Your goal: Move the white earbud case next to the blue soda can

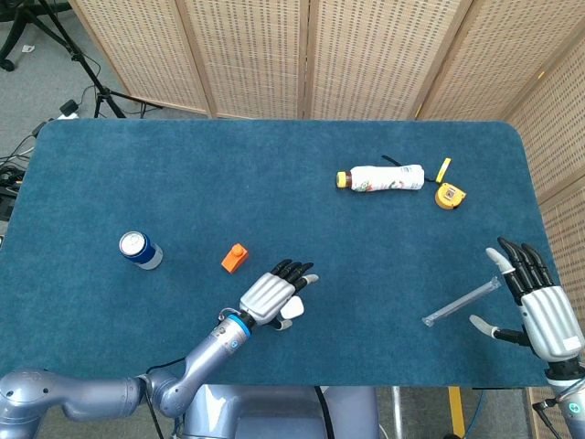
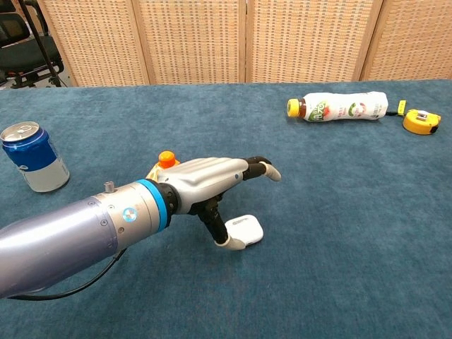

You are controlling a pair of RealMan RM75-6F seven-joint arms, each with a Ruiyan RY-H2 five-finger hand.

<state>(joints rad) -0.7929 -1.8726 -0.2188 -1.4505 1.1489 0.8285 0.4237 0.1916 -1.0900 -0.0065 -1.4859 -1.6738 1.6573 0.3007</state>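
The white earbud case (image 2: 246, 229) (image 1: 292, 309) lies flat on the blue table cloth, near the front edge. My left hand (image 2: 212, 182) (image 1: 271, 294) hovers over it with fingers stretched out; its thumb reaches down and touches the case's near side. Nothing is held. The blue soda can (image 2: 34, 158) (image 1: 139, 249) stands upright far off to the left. My right hand (image 1: 539, 306) rests open at the table's right edge, seen only in the head view.
A small orange block (image 1: 235, 258) (image 2: 165, 159) sits between the can and my left hand. A white bottle (image 1: 380, 177) lies on its side at the back right beside a yellow tape measure (image 1: 447, 196). A clear straw-like stick (image 1: 460, 303) lies near my right hand.
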